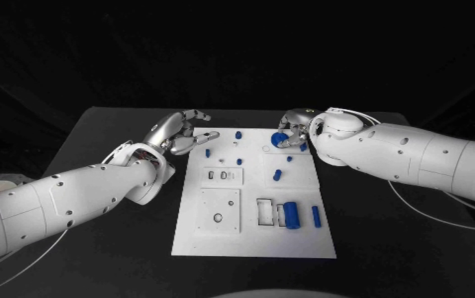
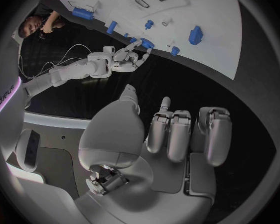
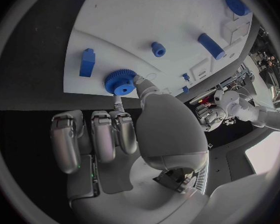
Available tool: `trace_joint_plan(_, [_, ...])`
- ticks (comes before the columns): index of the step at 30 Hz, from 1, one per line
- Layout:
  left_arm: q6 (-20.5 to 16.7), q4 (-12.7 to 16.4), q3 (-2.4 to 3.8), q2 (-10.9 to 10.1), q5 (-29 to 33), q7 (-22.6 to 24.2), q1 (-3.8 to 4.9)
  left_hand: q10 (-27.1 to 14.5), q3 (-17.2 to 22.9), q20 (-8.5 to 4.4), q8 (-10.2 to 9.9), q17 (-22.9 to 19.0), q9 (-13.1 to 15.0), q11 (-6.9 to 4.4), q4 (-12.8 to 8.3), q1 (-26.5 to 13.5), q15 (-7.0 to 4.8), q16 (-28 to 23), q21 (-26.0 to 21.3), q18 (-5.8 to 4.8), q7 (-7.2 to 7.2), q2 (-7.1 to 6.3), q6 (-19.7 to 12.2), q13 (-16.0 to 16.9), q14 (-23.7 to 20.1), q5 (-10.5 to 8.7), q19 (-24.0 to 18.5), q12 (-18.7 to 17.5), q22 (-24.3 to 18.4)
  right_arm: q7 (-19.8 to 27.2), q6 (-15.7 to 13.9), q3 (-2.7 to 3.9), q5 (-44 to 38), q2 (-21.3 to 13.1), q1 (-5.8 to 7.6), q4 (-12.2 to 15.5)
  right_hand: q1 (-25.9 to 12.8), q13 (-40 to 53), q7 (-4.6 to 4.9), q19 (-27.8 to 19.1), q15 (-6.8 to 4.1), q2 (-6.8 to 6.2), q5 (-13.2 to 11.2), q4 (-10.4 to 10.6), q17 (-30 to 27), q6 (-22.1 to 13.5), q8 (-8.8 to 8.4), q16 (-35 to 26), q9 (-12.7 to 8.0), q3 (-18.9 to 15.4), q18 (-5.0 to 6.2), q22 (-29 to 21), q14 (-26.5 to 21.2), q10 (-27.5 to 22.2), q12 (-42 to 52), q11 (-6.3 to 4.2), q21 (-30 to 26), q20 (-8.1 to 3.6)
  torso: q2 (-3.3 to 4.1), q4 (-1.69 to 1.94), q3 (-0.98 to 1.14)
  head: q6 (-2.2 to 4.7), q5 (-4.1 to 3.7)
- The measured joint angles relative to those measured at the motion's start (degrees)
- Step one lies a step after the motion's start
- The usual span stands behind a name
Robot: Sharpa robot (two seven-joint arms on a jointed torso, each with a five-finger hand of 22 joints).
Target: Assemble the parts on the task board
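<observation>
The white task board (image 1: 252, 236) lies in the middle of the black table. A blue gear (image 1: 281, 139) sits near its far right corner. My right hand (image 1: 295, 126) reaches it from the right and pinches its rim between the thumb and one finger (image 3: 118, 103); the other fingers are curled back. The right wrist view shows the gear (image 3: 120, 81) at the board's edge. My left hand (image 1: 178, 133) hovers at the board's far left corner, fingers loosely bent, holding nothing. Its palm (image 2: 171, 134) faces the board (image 2: 202, 5) from a distance.
Small blue pegs (image 1: 239, 134) (image 1: 208, 152) (image 1: 278, 174) stand scattered on the board's far half. A blue cylinder (image 1: 292, 214) and a blue bar (image 1: 317, 216) lie at the near right, beside a rectangular frame (image 1: 265, 212). A square plate (image 1: 219, 210) sits near left.
</observation>
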Motion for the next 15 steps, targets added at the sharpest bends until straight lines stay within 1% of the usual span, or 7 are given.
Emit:
trace_joint_plan(4, [0.0,0.0,0.0,0.0,0.0,0.0,0.0,0.0,0.0,0.0,0.0,0.0,0.0,0.0,0.0,0.0,0.0,0.0,0.0,-0.01,0.0,0.0,0.0,0.0,0.0,0.0,0.0,0.0,0.0,-0.4,0.0,0.03,-0.1,0.0,-0.01,0.0,-0.2,0.0,-0.14,0.0,0.0,0.16,0.0,-0.1,0.0,0.2,0.0,0.0,0.0,0.1,0.0,0.0,0.0,0.0,0.0,0.0,0.0,0.0,-0.01,-0.01,-0.01,-0.03,0.04])
trace_joint_plan(6, [0.0,0.0,-0.01,0.0,-0.1,0.0,0.0,0.0,0.0,0.0,0.0,0.0,0.0,0.0,0.0,0.0,0.0,0.0,0.0,0.0,0.0,0.0,0.0,0.0,0.0,0.0,0.0,0.0,0.0,-0.6,0.0,0.04,-0.1,0.0,-0.02,0.0,-0.3,0.0,0.06,0.0,-0.14,0.29,0.0,-0.1,0.0,0.4,-0.01,0.0,0.0,0.1,0.0,0.0,-0.1,0.0,0.0,0.0,0.0,0.0,-0.01,-0.02,-0.01,-0.03,0.14])
trace_joint_plan(8, [0.0,-0.1,-0.01,0.0,-0.1,0.0,0.0,0.0,0.0,0.0,0.0,0.0,0.0,0.0,0.0,0.0,0.0,0.0,0.0,0.0,0.0,0.0,0.0,0.0,0.0,0.0,0.0,0.0,0.0,-0.7,0.0,0.05,-0.1,0.0,-0.03,0.0,-0.3,0.0,0.07,0.2,-0.21,0.29,0.4,-0.1,0.0,0.4,-0.28,0.0,0.0,0.1,0.01,0.0,-0.2,0.0,0.0,0.0,0.0,-0.2,-0.02,-0.03,0.0,-0.03,0.24])
trace_joint_plan(10, [0.0,-0.1,-0.01,0.0,-0.1,-0.1,0.0,0.0,0.0,0.0,0.0,0.0,0.0,0.0,0.0,0.0,0.0,0.0,0.0,-0.01,0.0,0.0,0.0,0.0,0.0,0.0,0.0,0.0,0.0,-0.8,0.0,0.05,-0.2,0.0,-0.03,0.0,-0.3,0.0,0.07,0.2,-0.24,0.29,0.4,-0.1,0.0,0.4,-0.28,0.0,0.1,0.1,0.01,0.0,-0.2,0.0,0.0,0.0,0.0,-0.2,-0.02,-0.02,0.0,-0.03,0.25])
trace_joint_plan(12, [0.0,-0.1,-0.01,0.0,-0.1,-0.1,0.0,0.0,0.0,0.0,0.0,0.0,0.0,0.0,0.0,0.0,0.0,0.0,0.0,-0.01,0.0,0.0,0.0,0.0,0.0,0.0,0.0,0.0,0.0,-0.9,0.0,0.06,-0.2,0.0,-0.03,0.0,-0.3,0.0,0.27,0.2,-0.42,0.29,0.5,-0.2,0.0,0.6,-0.33,0.0,0.0,0.2,0.01,0.0,0.0,0.0,0.0,0.0,0.0,-0.2,-0.02,-0.02,0.01,-0.03,0.25])
trace_joint_plan(15, [0.0,-0.1,-0.01,0.0,-0.2,-0.1,0.0,0.0,0.0,0.0,0.0,0.0,0.0,0.0,0.0,0.0,0.0,0.0,0.0,0.0,0.2,0.0,0.2,0.0,0.0,0.0,0.0,0.0,0.0,-0.9,0.0,0.07,-0.2,0.0,-0.05,0.0,-0.4,0.0,0.27,0.2,-0.41,0.4,0.9,-0.2,0.0,0.6,-0.78,0.0,0.1,0.2,0.01,0.0,0.0,0.0,0.0,0.0,0.0,-0.23,-0.02,-0.02,0.01,-0.02,0.21])
